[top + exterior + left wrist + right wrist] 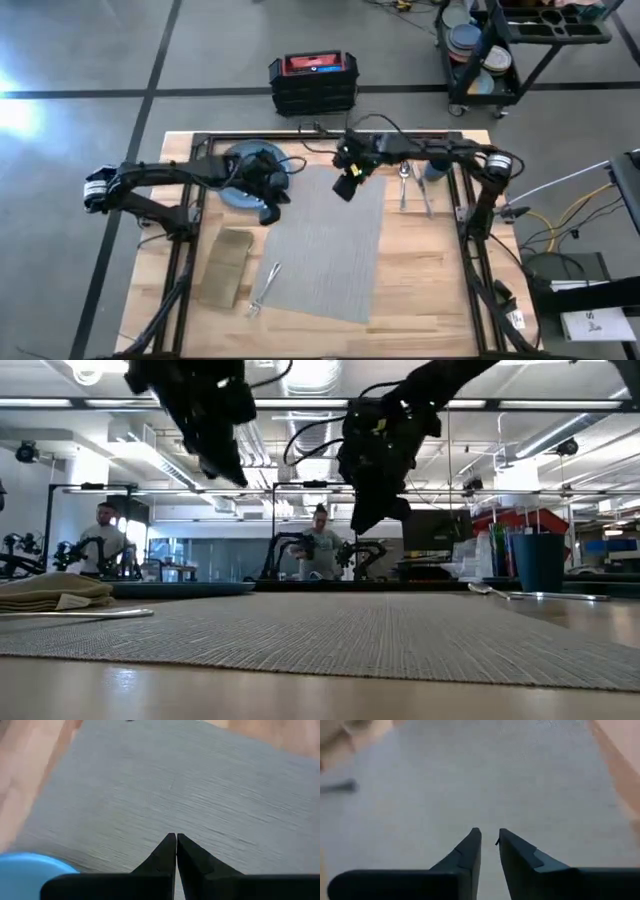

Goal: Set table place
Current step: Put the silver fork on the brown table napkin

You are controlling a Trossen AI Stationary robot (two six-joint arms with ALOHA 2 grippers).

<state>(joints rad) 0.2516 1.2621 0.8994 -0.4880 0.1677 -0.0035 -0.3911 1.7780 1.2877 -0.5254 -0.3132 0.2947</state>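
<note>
The grey woven placemat lies flat in the middle of the table. A blue plate rests on the wood by the mat's far left corner, partly under my left arm. My left gripper hangs shut above the mat's left edge, next to the plate. My right gripper hangs above the mat's far part, slightly open, nothing between its fingers. Left of the mat lies a tan napkin, and on the mat's near left part a fork. Spoon, knife and dark-blue cup are to its right.
A black and red toolbox stands on the floor beyond the table's far edge. A black cart with stacked dishes stands at the far right. In the low view, people stand in the room behind the table.
</note>
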